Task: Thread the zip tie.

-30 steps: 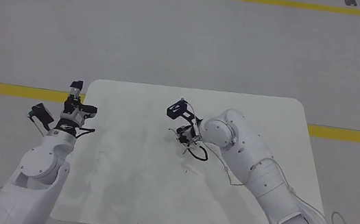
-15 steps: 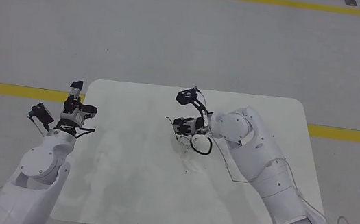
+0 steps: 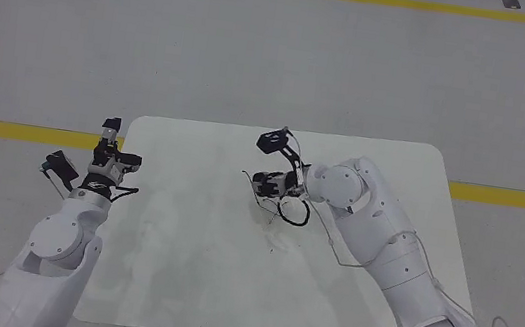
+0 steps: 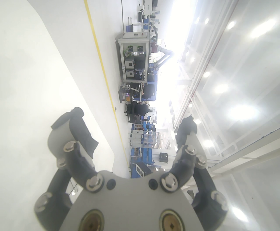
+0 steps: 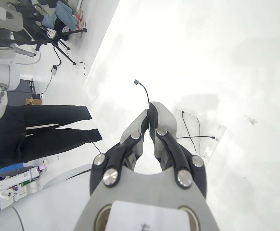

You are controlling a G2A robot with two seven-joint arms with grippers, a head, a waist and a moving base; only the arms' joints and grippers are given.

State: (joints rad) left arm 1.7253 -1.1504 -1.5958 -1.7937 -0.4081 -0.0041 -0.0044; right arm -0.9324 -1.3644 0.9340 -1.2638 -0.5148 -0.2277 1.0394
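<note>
My right gripper [image 5: 149,109] is shut on a thin black zip tie [image 5: 145,90]. The strap curves out past the fingertips and its small square head hangs free above the white table [image 5: 196,54]. From above, the right gripper [image 3: 254,178] hovers over the table's middle, towards the far side. A clear tray [image 5: 215,131] lies flat beside the gripper, and a few more black zip ties [image 5: 198,136] rest in it. My left gripper [image 4: 132,117] is open with nothing between its fingers. It is held off the table's left edge, as the top view of the left gripper [image 3: 110,145] shows.
The white table [image 3: 189,254] has rounded corners and a small dark speck [image 3: 271,250] near its middle. A yellow floor line [image 3: 5,129] runs behind the table on both sides. Cables and stands sit on the floor beyond the table edge in the right wrist view.
The right arm rose and shifted towards the far side with the zip tie in its gripper, then held still over the last half second. The left arm has not moved.
</note>
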